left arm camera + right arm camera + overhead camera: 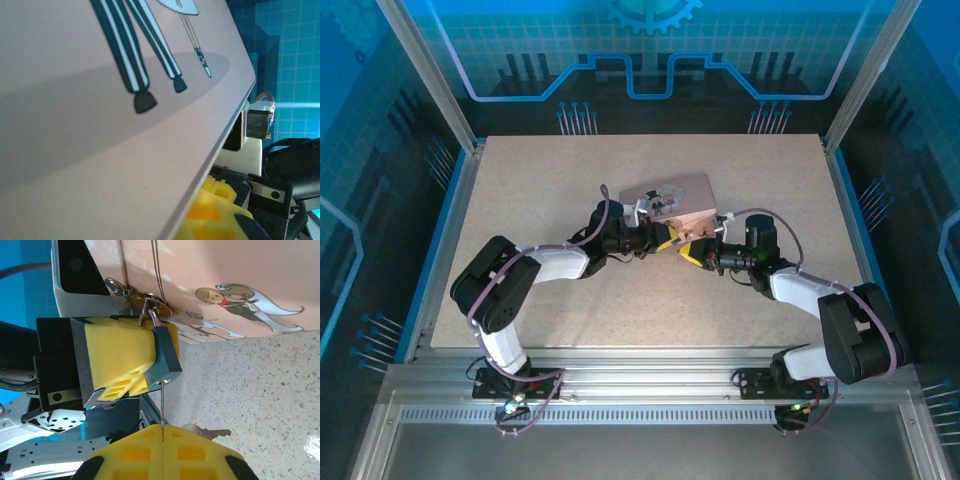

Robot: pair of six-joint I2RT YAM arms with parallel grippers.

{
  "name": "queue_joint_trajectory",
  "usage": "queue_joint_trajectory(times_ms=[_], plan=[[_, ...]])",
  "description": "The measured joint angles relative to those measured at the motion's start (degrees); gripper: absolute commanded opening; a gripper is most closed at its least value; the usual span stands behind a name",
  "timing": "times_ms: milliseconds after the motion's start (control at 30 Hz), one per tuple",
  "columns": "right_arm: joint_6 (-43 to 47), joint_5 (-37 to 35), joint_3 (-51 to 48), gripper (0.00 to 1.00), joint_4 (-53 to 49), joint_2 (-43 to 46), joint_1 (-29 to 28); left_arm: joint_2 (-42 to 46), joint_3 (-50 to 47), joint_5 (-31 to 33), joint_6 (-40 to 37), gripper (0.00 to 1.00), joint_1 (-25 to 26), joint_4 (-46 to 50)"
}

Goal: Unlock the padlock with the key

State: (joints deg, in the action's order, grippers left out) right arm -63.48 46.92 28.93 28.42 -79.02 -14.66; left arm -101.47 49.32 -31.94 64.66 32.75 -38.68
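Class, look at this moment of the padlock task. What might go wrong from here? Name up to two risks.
1. The key is a thin blade pinched by the right gripper. Twisting may bend it or let it slip out.
2. The padlock is hooked to the pink box. If the left gripper slips, the padlock may turn with the key.

The pink box (672, 198) lies mid-table (520, 190). At its six-o'clock edge the grippers meet: left gripper (665, 239) from eight o'clock, right gripper (692, 251) from four o'clock.
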Motion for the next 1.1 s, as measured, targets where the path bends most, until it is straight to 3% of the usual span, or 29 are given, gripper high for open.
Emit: queue_joint_trajectory(times_ms=[467, 1100], plan=[[-10.5, -8.6, -4.8, 0.00, 6.1, 1.4, -1.0, -1.0, -0.7, -0.3, 0.2, 0.05, 0.2, -3.2], [-17.2, -12.9, -6.1, 0.00, 11.3, 1.2, -3.1, -1.0, -0.9, 0.8, 0.9, 0.05, 0.1, -5.0]])
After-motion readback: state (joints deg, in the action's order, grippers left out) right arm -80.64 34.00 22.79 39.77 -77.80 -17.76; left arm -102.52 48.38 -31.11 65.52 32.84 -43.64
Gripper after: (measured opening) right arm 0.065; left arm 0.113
